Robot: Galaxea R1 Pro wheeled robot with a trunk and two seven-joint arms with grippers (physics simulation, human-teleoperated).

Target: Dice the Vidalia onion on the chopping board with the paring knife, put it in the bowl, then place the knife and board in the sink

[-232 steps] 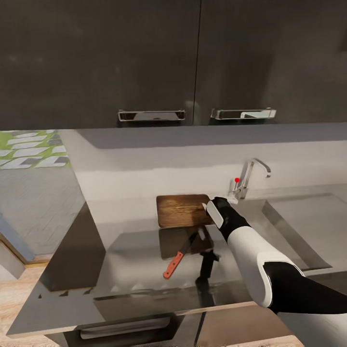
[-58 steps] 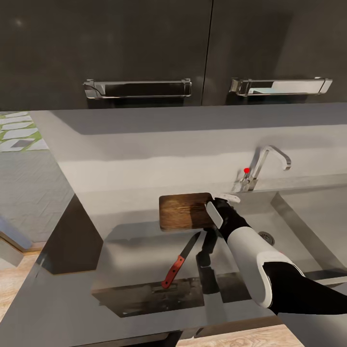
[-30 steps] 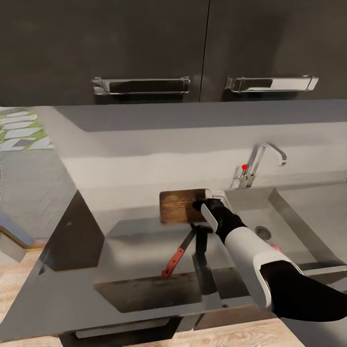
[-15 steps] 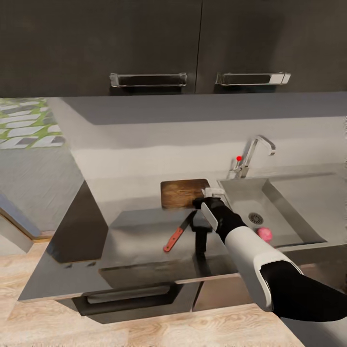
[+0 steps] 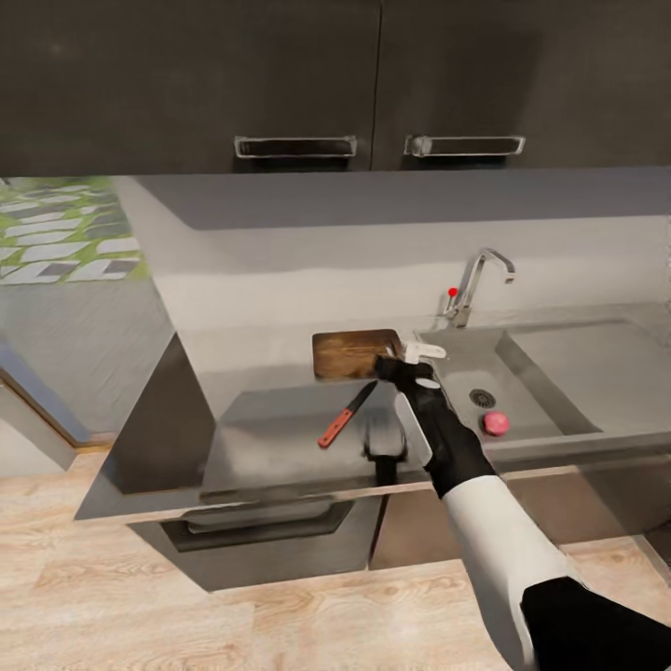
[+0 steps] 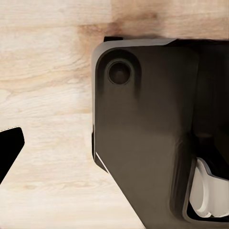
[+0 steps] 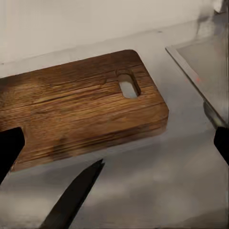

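The brown rectangular wooden chopping board (image 5: 353, 354) shows dark streaked grain, darkest along its edges. At its 7 o'clock lies the slim paring knife (image 5: 341, 419) with a dark blade and an orange-red handle. The glossy grey steel-look counter (image 5: 270, 438) carries dark reflections. The stainless steel sink (image 5: 550, 373) is matt grey; in it, at the board's 4 o'clock, sits the small pinkish-red rounded Vidalia onion (image 5: 496, 423). The chrome curved tap (image 5: 477, 280) has a red knob (image 5: 453, 292). The right arm (image 5: 466, 466) is black at the wrist, then white, then black. The wall cabinets (image 5: 280, 75) are dark charcoal. The floor (image 5: 112, 596) is pale wood-grain plank.
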